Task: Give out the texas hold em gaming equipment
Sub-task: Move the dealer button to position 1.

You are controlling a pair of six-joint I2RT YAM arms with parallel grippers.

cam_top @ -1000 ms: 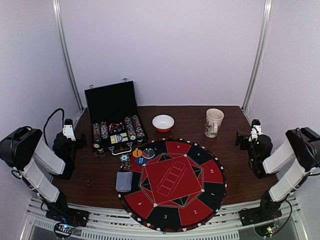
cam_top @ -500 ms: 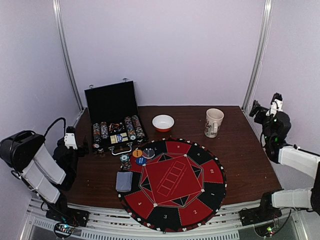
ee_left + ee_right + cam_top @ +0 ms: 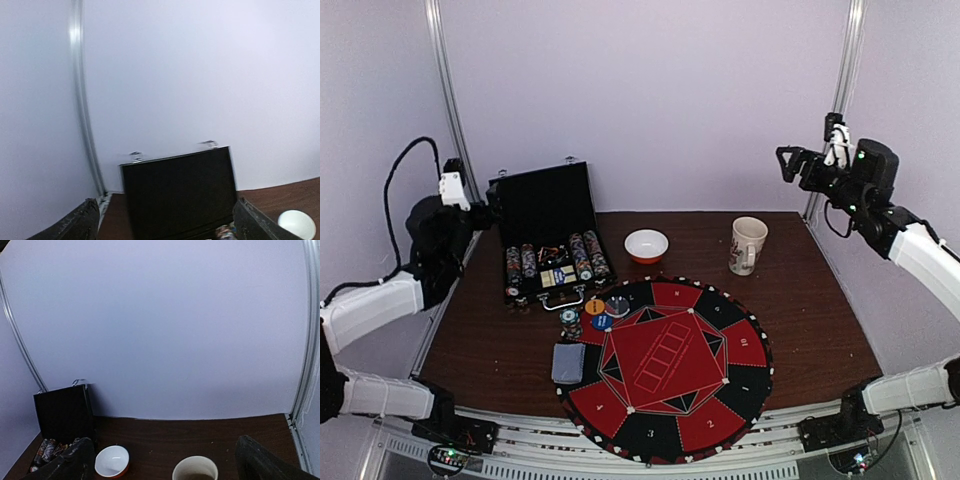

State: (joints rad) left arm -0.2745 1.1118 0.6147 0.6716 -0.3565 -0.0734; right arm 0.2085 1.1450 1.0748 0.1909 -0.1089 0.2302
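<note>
Several chip stacks (image 3: 555,262) fill the open black briefcase (image 3: 545,210). Loose orange (image 3: 594,306), blue (image 3: 601,322) and clear (image 3: 617,306) discs lie at the mat's left edge, with a grey-blue card deck (image 3: 568,363) below them. My left gripper (image 3: 488,198) is raised by the left side of the case lid, open and empty; its view shows the lid (image 3: 177,192) between the wide-apart fingers (image 3: 82,222). My right gripper (image 3: 790,160) is high at the back right, open and empty, facing the back wall.
The round red-and-black mat (image 3: 720,390) covers the table's front middle. A white bowl (image 3: 646,245) and a cream mug (image 3: 748,245) stand behind it; both show in the right wrist view, bowl (image 3: 111,461) and mug (image 3: 195,471). Metal rails run up the back corners.
Both arms have risen from low beside the table. The left gripper went up and back to the case lid. The right gripper went up to the back right corner.
</note>
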